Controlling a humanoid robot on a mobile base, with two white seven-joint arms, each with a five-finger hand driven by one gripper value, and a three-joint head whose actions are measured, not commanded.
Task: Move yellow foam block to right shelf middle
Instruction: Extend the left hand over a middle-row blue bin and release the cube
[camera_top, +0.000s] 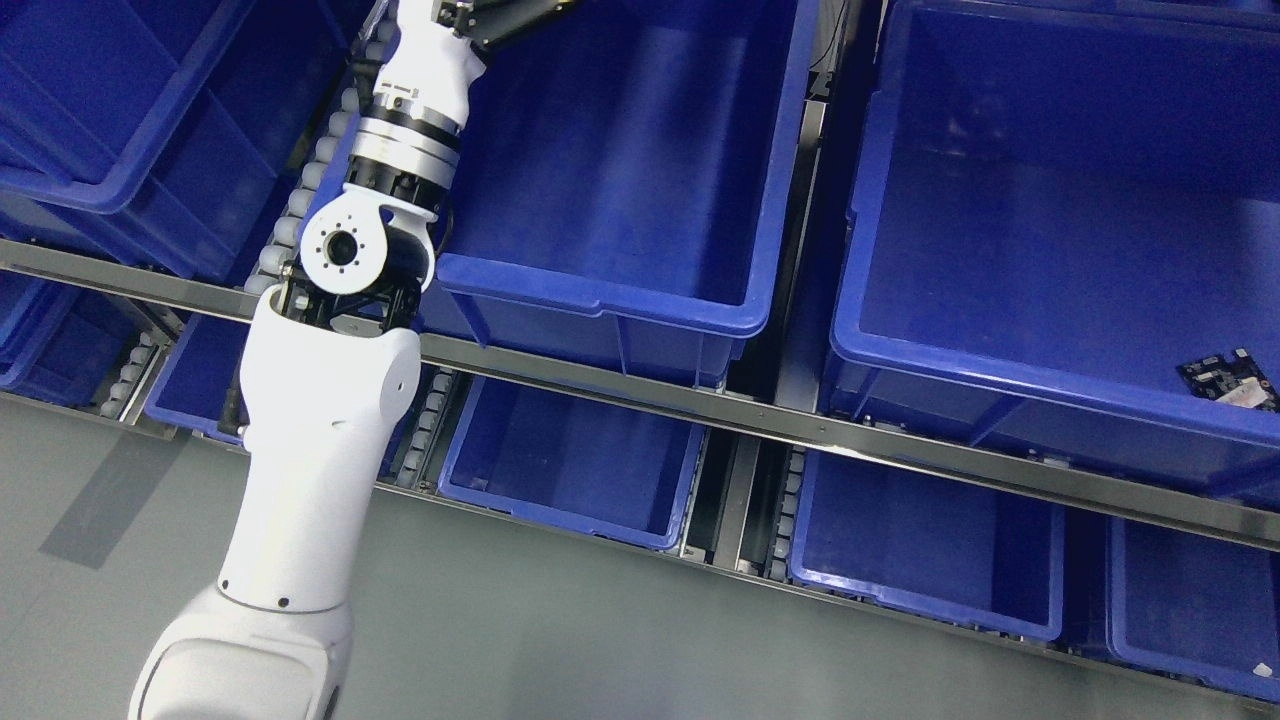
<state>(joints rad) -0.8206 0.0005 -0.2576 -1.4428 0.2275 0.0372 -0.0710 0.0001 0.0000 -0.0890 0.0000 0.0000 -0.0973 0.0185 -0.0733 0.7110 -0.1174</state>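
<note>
Arm reaching up over blue shelf bins, hand cut off by the frame.

Left arm (310, 450) rises from the near left, crosses the metal shelf rail (800, 425) and extends over the middle bin (640, 290); its hand leaves the picture at the far top edge, so its fingers cannot be judged. Right bin (1000, 370) holds a small circuit board (1230, 378). Yellow foam block does not show.
</note>
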